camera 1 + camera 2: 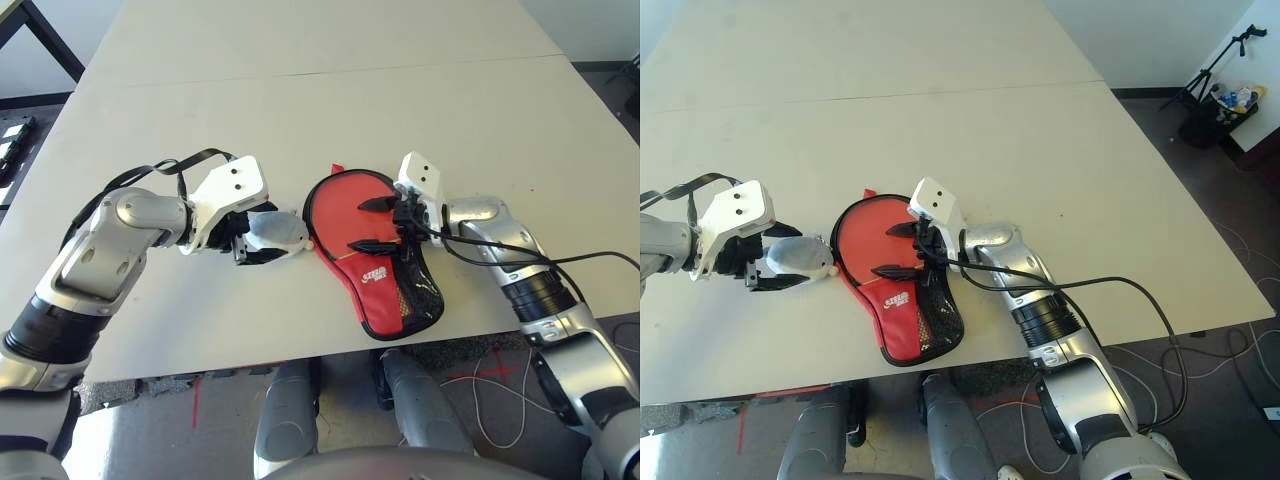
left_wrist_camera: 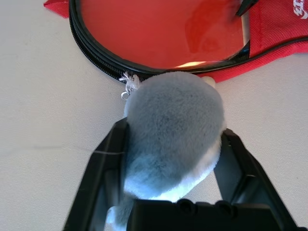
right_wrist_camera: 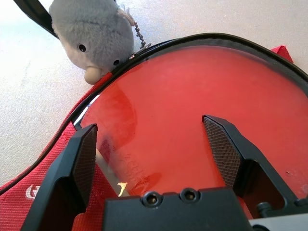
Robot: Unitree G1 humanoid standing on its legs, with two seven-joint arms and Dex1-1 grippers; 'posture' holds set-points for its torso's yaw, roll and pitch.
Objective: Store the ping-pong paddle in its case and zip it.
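On the pale worktop (image 1: 330, 100) I see the red case (image 1: 385, 295) lying flat near the front edge, round end away from me and narrow end with the black mesh pocket (image 1: 415, 285) toward me. The ping-pong paddle (image 3: 192, 101) lies inside the case: its red rubber face fills the round part, ringed by the black zipper edging (image 2: 96, 55), and in the right wrist view a sliver of its pale handle shows where the case narrows. The case is not yet zipped over the face.

My left gripper (image 1: 262, 240) sits just beside the round end of the case, on its left. Its two black fingers (image 2: 98, 183) stand on either side of a fluffy grey-white ball (image 2: 171, 130), partly closed, both touching the fur or very nearly; I cannot tell whether the hold is firm. The ball touches the case rim, and a small chain (image 3: 139, 36) joins it to the zipper there. In the right wrist view the ball shows small dark eyes.

My right gripper (image 1: 380, 225) hangs over the paddle face from the right side. Its fingers (image 3: 224, 149) are spread wide and hold nothing.
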